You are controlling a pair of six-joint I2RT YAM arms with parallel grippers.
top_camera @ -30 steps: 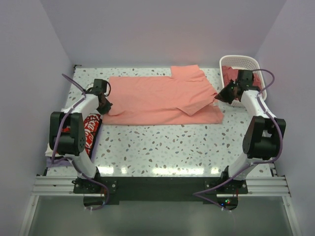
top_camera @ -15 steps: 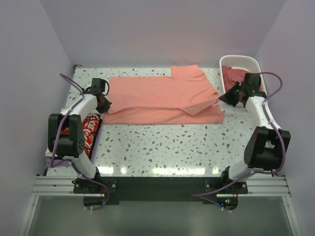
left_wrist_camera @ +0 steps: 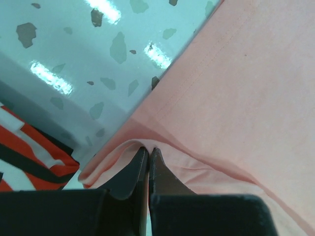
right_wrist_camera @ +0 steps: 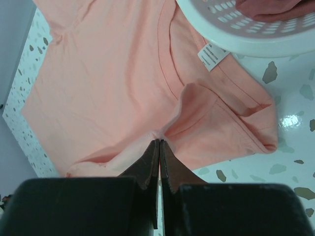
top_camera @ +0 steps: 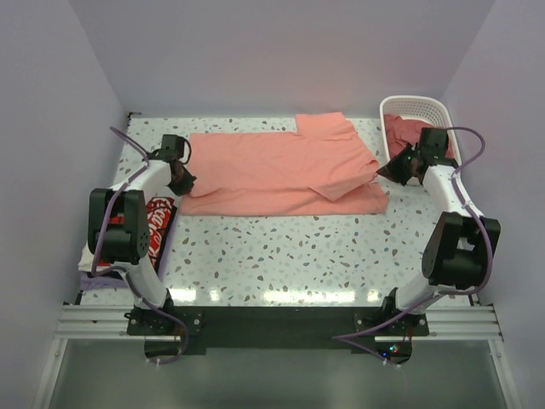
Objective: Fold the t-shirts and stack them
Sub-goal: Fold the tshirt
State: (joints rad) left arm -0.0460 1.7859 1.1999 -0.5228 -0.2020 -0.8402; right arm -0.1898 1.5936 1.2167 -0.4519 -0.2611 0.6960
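Note:
A salmon-pink t-shirt (top_camera: 272, 170) lies spread across the back of the table, its right part folded over itself. My left gripper (top_camera: 181, 178) is shut on a fold of its left edge (left_wrist_camera: 142, 142), jaws pinched together (left_wrist_camera: 148, 150). At the shirt's right end, beside the neck label (right_wrist_camera: 212, 56), my right gripper (top_camera: 382, 172) is shut on a raised pinch of cloth (right_wrist_camera: 159, 141). A white t-shirt with red-and-black print (top_camera: 157, 225) lies folded at the left edge under the left arm, and shows in the left wrist view (left_wrist_camera: 24, 157).
A white slatted basket (top_camera: 430, 109) stands at the back right corner with darker pink cloth (top_camera: 402, 128) inside; its rim (right_wrist_camera: 256, 39) is close to my right gripper. Speckled table (top_camera: 289, 256) stretches toward the arm bases. Walls close in on both sides.
The right arm has barely moved, still pinching the shirt's right end. The left gripper has barely shifted and keeps its hold.

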